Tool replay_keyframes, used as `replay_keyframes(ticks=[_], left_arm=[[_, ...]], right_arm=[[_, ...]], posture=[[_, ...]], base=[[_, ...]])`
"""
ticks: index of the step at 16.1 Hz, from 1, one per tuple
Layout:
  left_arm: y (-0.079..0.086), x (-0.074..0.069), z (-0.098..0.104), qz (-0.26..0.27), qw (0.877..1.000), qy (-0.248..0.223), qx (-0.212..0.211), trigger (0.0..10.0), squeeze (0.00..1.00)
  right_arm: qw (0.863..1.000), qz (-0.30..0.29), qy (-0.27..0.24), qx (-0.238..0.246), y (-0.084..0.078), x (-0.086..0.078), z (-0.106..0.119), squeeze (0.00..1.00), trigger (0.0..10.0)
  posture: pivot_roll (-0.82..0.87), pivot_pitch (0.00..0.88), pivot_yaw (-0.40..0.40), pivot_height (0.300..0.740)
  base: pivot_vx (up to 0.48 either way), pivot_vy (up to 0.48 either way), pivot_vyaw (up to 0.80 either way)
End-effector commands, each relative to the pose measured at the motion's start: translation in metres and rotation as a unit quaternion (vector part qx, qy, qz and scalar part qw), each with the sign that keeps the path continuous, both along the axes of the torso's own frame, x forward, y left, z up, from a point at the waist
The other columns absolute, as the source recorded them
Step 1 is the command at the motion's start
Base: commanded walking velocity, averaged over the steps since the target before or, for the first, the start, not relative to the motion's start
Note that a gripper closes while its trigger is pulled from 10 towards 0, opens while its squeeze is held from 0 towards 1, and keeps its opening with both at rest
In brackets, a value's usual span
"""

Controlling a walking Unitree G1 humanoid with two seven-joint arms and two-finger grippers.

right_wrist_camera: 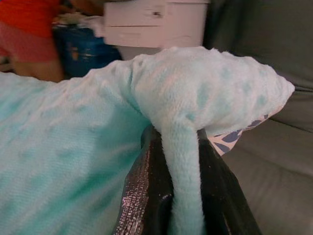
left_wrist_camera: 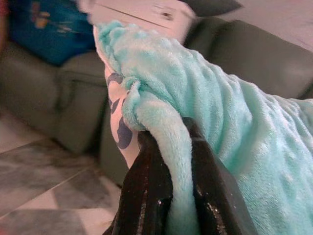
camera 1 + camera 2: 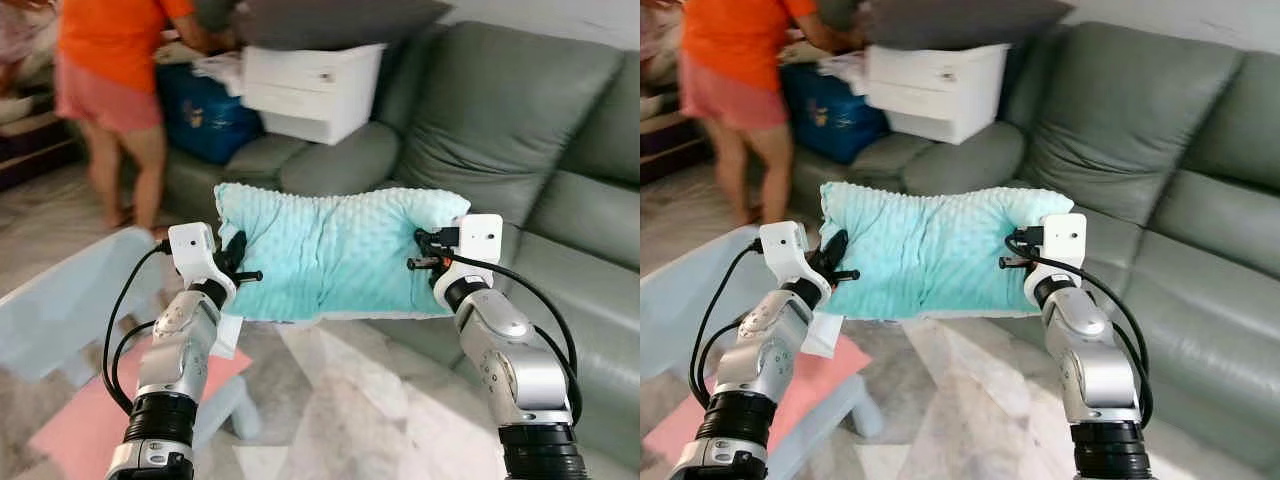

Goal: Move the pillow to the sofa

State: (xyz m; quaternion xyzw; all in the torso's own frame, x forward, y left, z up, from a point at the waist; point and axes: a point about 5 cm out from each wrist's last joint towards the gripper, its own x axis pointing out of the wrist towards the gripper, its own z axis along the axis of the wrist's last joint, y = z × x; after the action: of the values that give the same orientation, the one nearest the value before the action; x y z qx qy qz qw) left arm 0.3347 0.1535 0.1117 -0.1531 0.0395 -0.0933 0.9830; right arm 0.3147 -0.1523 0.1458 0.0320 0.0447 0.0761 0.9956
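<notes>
A person (image 3: 115,90) in an orange top beside the green sofa (image 3: 520,130) is blurred and cut off above the shoulders by the picture's top edge. A dark cushion (image 3: 340,20) on the white drawer unit (image 3: 310,90) is also cropped. The blue item (image 3: 205,115) on the sofa, possibly a bag, is too blurred to identify.

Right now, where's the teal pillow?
The teal pillow hangs mid-frame in the head views, stretched between the left pincer and right pincer, just in front of the grey sofa.
</notes>
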Motion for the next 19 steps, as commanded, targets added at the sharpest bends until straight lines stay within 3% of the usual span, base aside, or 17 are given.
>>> replay_keyframes(ticks=[1, 19], left_arm=[[-0.0080, 0.0028, 0.0104, -0.019, 1.000, -0.022, 0.000, 10.0, 0.00], [-0.0127, 0.0013, 0.0094, -0.030, 0.999, -0.024, -0.005, 10.0, 0.00]], right_arm=[[1.000, -0.003, -0.010, -0.001, -0.0033, 0.0020, 0.0067, 0.00, 10.0], [1.000, 0.000, -0.010, -0.002, -0.0030, 0.0027, 0.0082, 0.00, 10.0]], posture=[[-0.22, 0.000, -0.038, 0.740], [-0.22, 0.000, -0.041, 0.740]], base=[[0.000, 0.000, -0.68], [0.301, 0.000, -0.77]])
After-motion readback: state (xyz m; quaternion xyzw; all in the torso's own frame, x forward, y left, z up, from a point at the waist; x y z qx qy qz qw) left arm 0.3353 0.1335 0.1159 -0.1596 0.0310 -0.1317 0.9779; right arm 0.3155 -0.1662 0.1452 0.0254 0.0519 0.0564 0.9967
